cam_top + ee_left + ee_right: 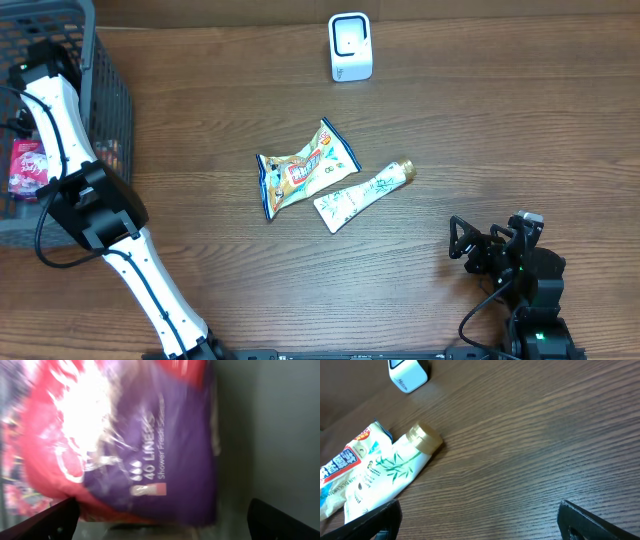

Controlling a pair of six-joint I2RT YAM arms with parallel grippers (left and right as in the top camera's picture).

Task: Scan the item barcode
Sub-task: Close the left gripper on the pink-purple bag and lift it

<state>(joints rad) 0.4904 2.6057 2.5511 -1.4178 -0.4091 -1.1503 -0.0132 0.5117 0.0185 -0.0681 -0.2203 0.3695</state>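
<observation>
Upper left, the grey basket [108, 100] holds a purple-and-red pack [160, 460] reading "40 LINERS Shower Fresh Scent"; the left gripper [160, 522] hangs over it, jaws wide, gripping nothing. Mid-frame a snack bag [305, 170] touches a tube [362, 192], bare table [520, 120] all round. Scanner [350, 47] top centre. Right gripper [480, 522] lower right, wide, empty

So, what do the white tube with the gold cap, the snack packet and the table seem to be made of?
The white tube with bamboo print: probably soft plastic, matte, since it lies flattened; its gold cap looks like shiny hard plastic. The yellow-and-blue snack packet: likely thin plastic film, printed and crinkled. The brown table: wood or wood-look laminate, matte, with grain lines.
</observation>
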